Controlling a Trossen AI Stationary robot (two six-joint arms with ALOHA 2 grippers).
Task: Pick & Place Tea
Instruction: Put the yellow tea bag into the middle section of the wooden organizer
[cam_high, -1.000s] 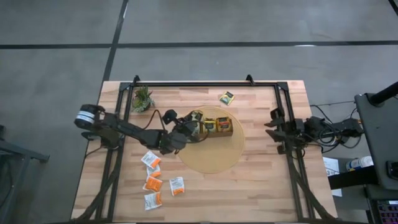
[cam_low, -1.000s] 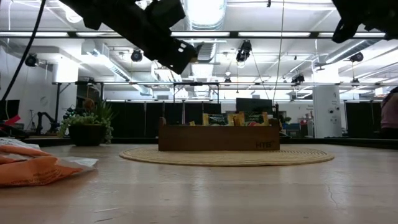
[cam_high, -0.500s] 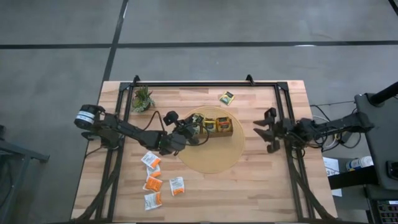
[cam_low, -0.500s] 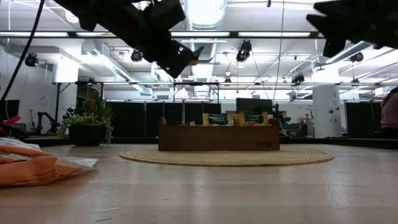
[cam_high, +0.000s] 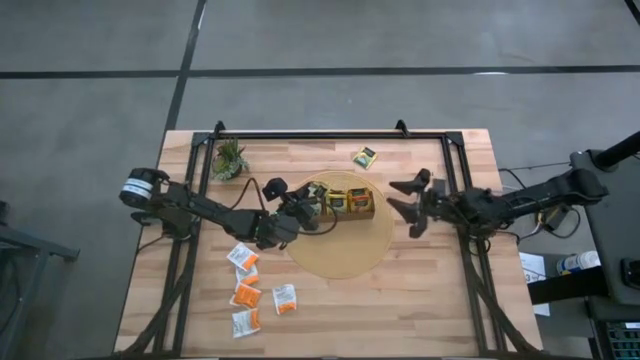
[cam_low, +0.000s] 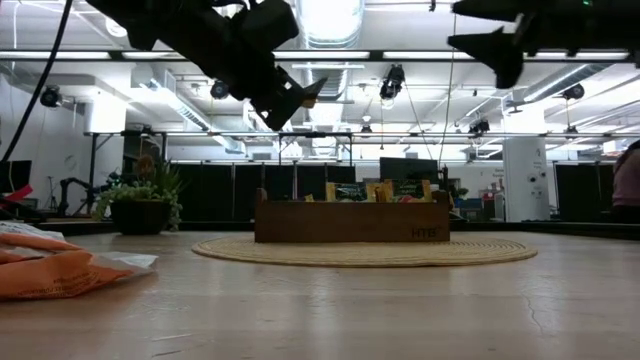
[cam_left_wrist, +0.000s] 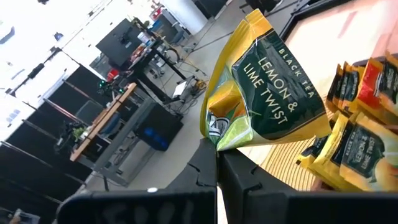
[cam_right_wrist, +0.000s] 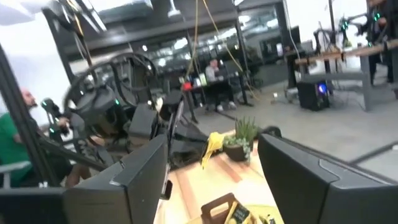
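High view: the left gripper (cam_high: 312, 197) holds a yellow tea sachet (cam_high: 318, 192) just left of the wooden tray (cam_high: 352, 203). The right gripper (cam_high: 404, 202), jaws apart, hangs right of the tray.

Left wrist view: jaws clamped on the sachet's lower corner.

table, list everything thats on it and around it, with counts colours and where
table: one, light wood
round mat: one, tan woven, mid table
wooden tray: one, brown, divided, on the mat's far part, yellow sachets standing in it
loose sachets: about five, orange and white, near-left of the mat
lone sachet: one, yellow and dark, far edge of the table
potted plant: one, green, far-left corner
people: at least two, in the room behind
left gripper: shut on a yellow and green sachet, above the tray's left end
right gripper: open, empty, right of the tray
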